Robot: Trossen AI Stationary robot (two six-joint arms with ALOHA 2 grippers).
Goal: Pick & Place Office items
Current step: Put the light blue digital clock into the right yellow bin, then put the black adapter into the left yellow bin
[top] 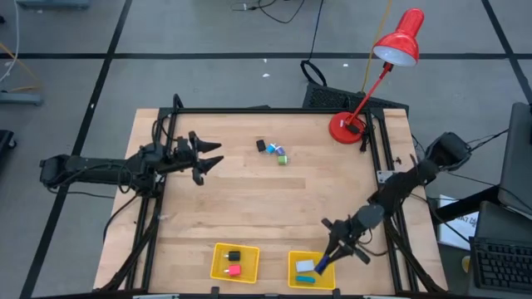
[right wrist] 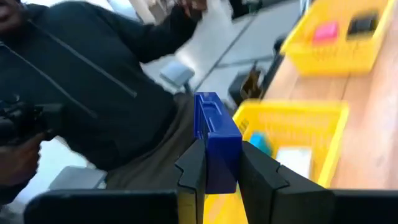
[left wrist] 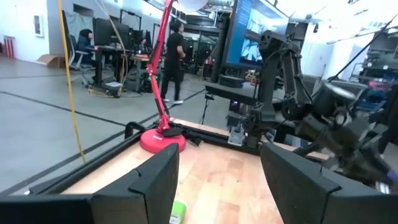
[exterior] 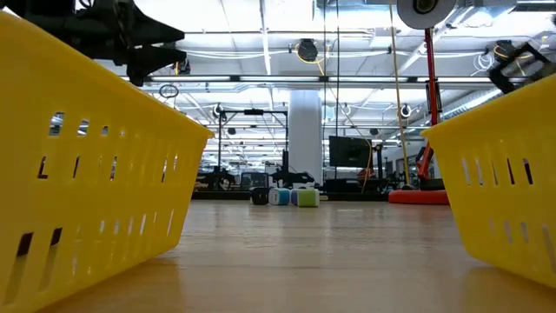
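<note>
Counting two yellow trays (top: 216, 259), four loose items (top: 272, 150)

Small black (top: 261, 145), light blue (top: 273, 149) and green (top: 282, 159) pieces clustered near mid-bench toward the far edge. Black (top: 234, 255) and pink-red (top: 233, 270) items inside the near-edge tray. White-silver (top: 305, 266) and teal (top: 306, 279) ones toward the near right corner, blue block (right wrist: 214, 134) upright just above.
</note>
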